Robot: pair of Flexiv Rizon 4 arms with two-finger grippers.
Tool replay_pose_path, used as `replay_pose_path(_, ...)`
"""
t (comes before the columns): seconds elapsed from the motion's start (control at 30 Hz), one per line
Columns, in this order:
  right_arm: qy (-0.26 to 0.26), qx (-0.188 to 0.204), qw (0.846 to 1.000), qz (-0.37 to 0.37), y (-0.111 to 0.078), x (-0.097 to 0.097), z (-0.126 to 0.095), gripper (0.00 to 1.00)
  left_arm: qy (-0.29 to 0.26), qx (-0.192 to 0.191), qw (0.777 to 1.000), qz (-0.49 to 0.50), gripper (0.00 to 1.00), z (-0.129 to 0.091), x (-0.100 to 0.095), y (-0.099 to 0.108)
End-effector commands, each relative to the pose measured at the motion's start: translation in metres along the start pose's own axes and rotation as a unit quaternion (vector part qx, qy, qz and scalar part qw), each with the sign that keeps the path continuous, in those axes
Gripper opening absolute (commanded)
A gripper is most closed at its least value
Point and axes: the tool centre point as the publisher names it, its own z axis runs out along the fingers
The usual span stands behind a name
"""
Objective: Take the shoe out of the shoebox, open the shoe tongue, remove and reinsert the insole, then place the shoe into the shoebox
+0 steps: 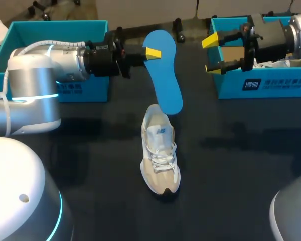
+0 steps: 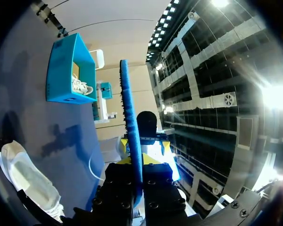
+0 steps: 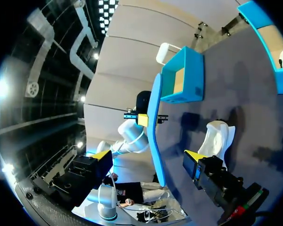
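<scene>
The insole is out, so we're at the turning point of the remove-and-reinsert step. The left tool is clamped on the blue insole near its far end. It holds the insole roughly level in the air, with the long blade reaching from the fingertips toward my side. The white shoe lies on the dark counter below and beside that tool, and the insole's free end hovers right over its heel opening.

The right tool has its fingers spread wide and grips nothing. The insole is straight ahead of it but well apart, and a teal shoebox sits just behind and beneath it. A second teal box stands behind the left arm.

Next up, by my read, is reinsertion. The left tool needs to tip the insole's free end down into the shoe's mouth and feed it forward toward the toe. The shoe sits loose on the counter and could skid, so the open right tool looks best placed to steady the heel or hold the tongue back. Boxing the shoe comes after that.
</scene>
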Motion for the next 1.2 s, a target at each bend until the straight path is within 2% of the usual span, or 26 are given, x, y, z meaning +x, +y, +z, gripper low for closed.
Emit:
replay_pose_path(0.03, -0.001, 0.000, 1.000, 0.000, 0.001, 0.000, 0.001, 1.00, -0.001, 0.000, 1.000, 0.000, 0.00, 0.000, 0.000, 0.000)
replay_pose_path(0.33, -0.001, 0.000, 1.000, 0.000, 0.001, 0.000, 0.001, 1.00, -0.064, -0.046, 0.984, 0.159, 0.00, -0.009, 0.008, -0.002)
replay_pose_path(0.43, -0.001, 0.000, 1.000, 0.000, 0.001, 0.000, 0.001, 1.00, -0.096, -0.066, 0.966, 0.229, 0.00, -0.010, 0.008, 0.000)
replay_pose_path(0.6, -0.001, 0.000, 1.000, 0.000, 0.001, 0.000, 0.001, 1.00, -0.107, -0.074, 0.936, 0.327, 0.00, -0.014, 0.007, 0.001)
replay_pose_path(0.73, -0.001, 0.000, 1.000, 0.000, 0.001, 0.000, 0.001, 1.00, -0.107, -0.042, 0.901, 0.417, 0.00, -0.017, 0.006, -0.001)
replay_pose_path(0.8, -0.001, 0.000, 1.000, 0.000, 0.001, 0.000, 0.001, 1.00, -0.111, -0.037, 0.879, 0.462, 0.00, -0.017, 0.005, -0.003)
replay_pose_path(0.87, -0.001, 0.000, 1.000, 0.000, 0.001, 0.000, 0.001, 1.00, -0.116, -0.038, 0.845, 0.521, 0.00, -0.017, 0.005, -0.006)
replay_pose_path(0.97, -0.001, 0.000, 1.000, 0.000, 0.001, 0.000, 0.001, 1.00, -0.107, -0.043, 0.810, 0.574, 0.00, -0.015, 0.009, -0.008)
replay_pose_path(1.03, -0.001, 0.000, 1.000, 0.000, 0.001, 0.000, 0.001, 1.00, -0.108, -0.050, 0.778, 0.617, 0.00, -0.014, 0.012, -0.009)
replay_pose_path(1.1, -0.001, 0.000, 1.000, 0.000, 0.001, 0.000, 0.001, 1.00, -0.111, -0.058, 0.742, 0.659, 0.00, -0.015, 0.014, -0.009)
replay_pose_path(1.17, -0.001, 0.000, 1.000, 0.000, 0.001, 0.000, 0.001, 1.00, -0.119, -0.063, 0.681, 0.720, 0.00, -0.016, 0.018, -0.009)
replay_pose_path(1.2, -0.001, 0.000, 1.000, 0.000, 0.001, 0.000, 0.001, 1.00, -0.114, -0.070, 0.663, 0.737, 0.00, -0.016, 0.019, -0.009)
